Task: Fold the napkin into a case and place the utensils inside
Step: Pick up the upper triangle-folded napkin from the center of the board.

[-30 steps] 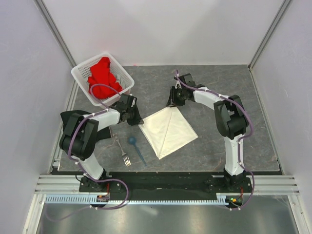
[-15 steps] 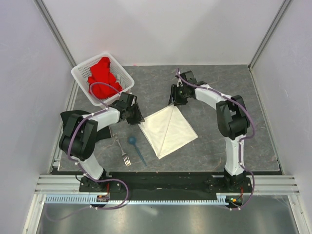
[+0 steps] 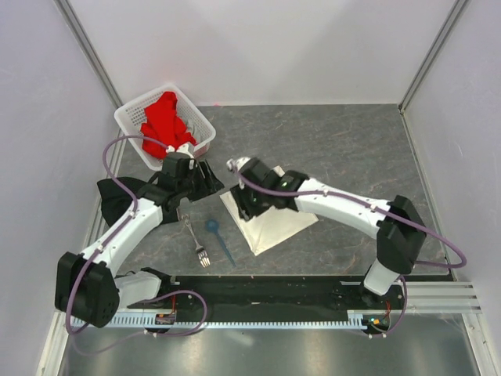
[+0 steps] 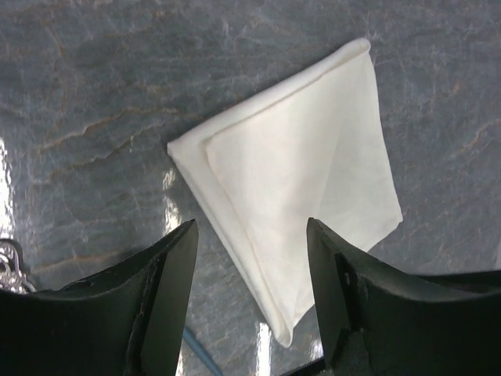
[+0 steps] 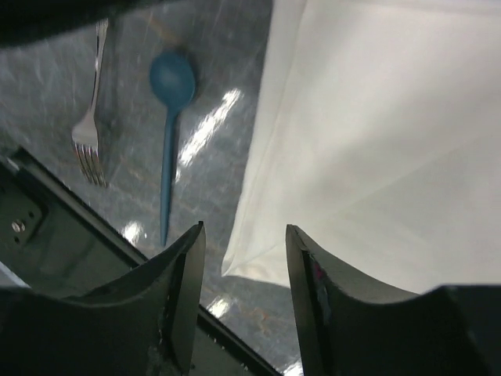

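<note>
Cream cloth first: the napkin lies flat mid-table on the grey table, folded into a layered diamond shape, stacked edges showing along its left side. My R gripper hangs over the napkin's near-left edge w/ jaws apart and nothing btwn them, so no grip. In the top view my R arm reaches across from the right and hides the cloth's far-left part. My L gripper is beside the napkin's left corner, jaws likewise spread and empty. The L wrist cam shows the cloth btwn and beyond the fingers; I am well above it. Fork and blue spoon lie side by side on the table, left of the napkin and apart from it, fork further left. Fork tines point toward my bases, spoon bowl away. White basket sits far-left w/ a red cloth inside, behind the L gripper.
</note>
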Motion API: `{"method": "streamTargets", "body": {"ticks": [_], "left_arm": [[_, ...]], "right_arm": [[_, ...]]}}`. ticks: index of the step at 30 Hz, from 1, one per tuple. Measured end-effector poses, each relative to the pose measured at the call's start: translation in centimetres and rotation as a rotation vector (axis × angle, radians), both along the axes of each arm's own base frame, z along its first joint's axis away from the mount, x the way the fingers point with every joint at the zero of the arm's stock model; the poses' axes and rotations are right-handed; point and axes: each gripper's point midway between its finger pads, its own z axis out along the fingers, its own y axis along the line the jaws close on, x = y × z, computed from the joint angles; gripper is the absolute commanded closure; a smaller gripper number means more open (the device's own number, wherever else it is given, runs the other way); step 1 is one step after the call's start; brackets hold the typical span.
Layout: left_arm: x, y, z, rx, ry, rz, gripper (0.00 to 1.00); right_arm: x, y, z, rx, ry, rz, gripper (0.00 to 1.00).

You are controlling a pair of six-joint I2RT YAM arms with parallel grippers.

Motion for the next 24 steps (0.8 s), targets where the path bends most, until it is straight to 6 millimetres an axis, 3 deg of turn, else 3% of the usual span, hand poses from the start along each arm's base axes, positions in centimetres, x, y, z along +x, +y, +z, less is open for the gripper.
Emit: {"method": "streamTargets", "body": {"ticks": [3,8,17,24], "left_arm": [[-1.7,0.3,-0.9,-0.008,0.032,-0.011,0.36],[-3.5,0.7,-2.0,-0.005,0.068,-0.016,0.36],[-4.3,1.5,-2.3,0.001,0.083,-0.002,0.36],[-4.3,1.9,-2.4,0.002,0.086,0.012,0.36]], "right_arm": [[-3.7,1.2,-2.9,-0.092,0.030,0.070,0.47],[-6.2,2.1,-6.5,-0.204,0.046,0.104,0.44],[-7.3,2.2,-8.1,-0.271,0.022,0.094,0.46],[-7.8,0.7,-9.9,-0.325,0.033,0.087,0.50]]}}
